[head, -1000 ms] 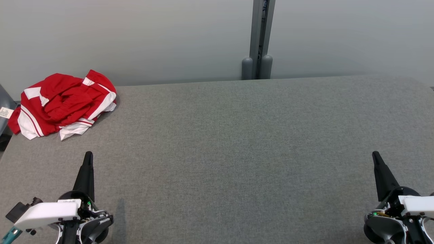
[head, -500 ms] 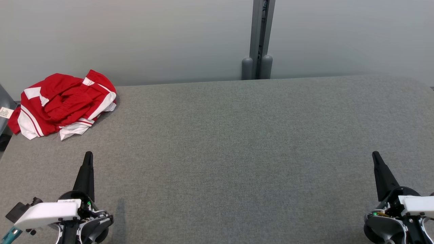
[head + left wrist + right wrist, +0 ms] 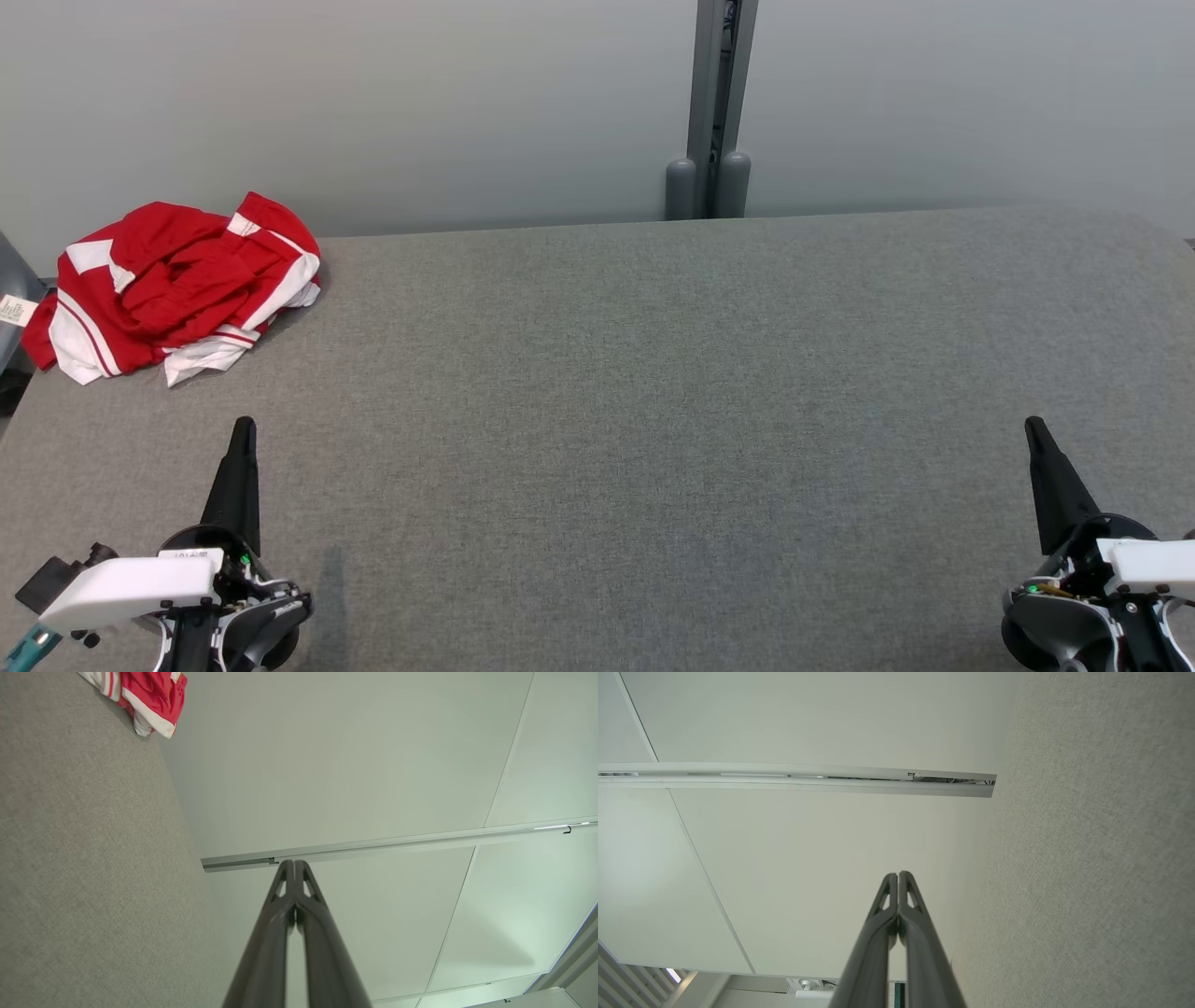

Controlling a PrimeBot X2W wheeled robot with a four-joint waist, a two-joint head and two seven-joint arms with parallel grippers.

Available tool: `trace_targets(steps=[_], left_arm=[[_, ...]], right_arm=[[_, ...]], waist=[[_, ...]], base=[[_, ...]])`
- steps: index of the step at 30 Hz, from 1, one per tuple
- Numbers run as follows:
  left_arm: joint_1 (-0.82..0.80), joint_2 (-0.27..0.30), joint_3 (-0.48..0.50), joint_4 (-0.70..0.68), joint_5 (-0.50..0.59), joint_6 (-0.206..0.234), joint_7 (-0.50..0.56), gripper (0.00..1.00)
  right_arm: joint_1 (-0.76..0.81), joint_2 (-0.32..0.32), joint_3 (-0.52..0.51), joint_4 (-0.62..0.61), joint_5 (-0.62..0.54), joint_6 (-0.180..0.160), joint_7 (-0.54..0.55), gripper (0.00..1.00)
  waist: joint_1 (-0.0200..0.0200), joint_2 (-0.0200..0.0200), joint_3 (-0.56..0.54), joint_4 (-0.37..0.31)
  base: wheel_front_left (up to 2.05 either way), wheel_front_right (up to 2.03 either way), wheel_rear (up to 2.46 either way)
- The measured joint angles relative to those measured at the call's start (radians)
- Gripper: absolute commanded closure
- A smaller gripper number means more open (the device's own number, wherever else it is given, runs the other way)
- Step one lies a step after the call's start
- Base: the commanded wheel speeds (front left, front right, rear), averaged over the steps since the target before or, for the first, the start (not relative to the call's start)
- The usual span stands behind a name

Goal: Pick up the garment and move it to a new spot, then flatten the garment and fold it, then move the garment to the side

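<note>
Seen from the robot's head, a wide grey fabric-covered table (image 3: 653,420) spreads out in front of a plain pale wall (image 3: 373,93). A crumpled red garment (image 3: 177,285) with white stripes and panels lies in a loose heap at about ten o'clock, in the table's far left corner, touching the back edge. A small white label (image 3: 14,308) sticks out from its left side, past the table's edge. At twelve o'clock a grey metal post (image 3: 717,103) runs up the wall, with two rounded caps at its foot where it meets the table. The left gripper (image 3: 245,427) sits at about seven o'clock, well above the table, its dark tip pointing toward twelve o'clock; the garment is up and slightly left of it, well apart, with bare table between. The right gripper (image 3: 1033,427) sits at about five o'clock, its tip leaning toward eleven o'clock, far across the table from the garment. In the left wrist view the two long fingers (image 3: 275,914) are pressed together with nothing between them, and a corner of the red and white garment shows at eleven o'clock. In the right wrist view that claw's fingers likewise meet tip to tip and hold nothing, with grey table surface along the three o'clock side.
</note>
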Motion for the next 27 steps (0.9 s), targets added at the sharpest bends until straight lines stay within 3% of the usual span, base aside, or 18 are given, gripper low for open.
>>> trace_targets(steps=[27], left_arm=[[0.0,0.0,0.0,0.0,0.0,0.0,0.0,1.0]], right_arm=[[0.0,0.0,0.0,0.0,0.0,0.0,0.0,1.0]], waist=[[0.0,0.0,0.0,0.0]], base=[[0.0,0.0,0.0]])
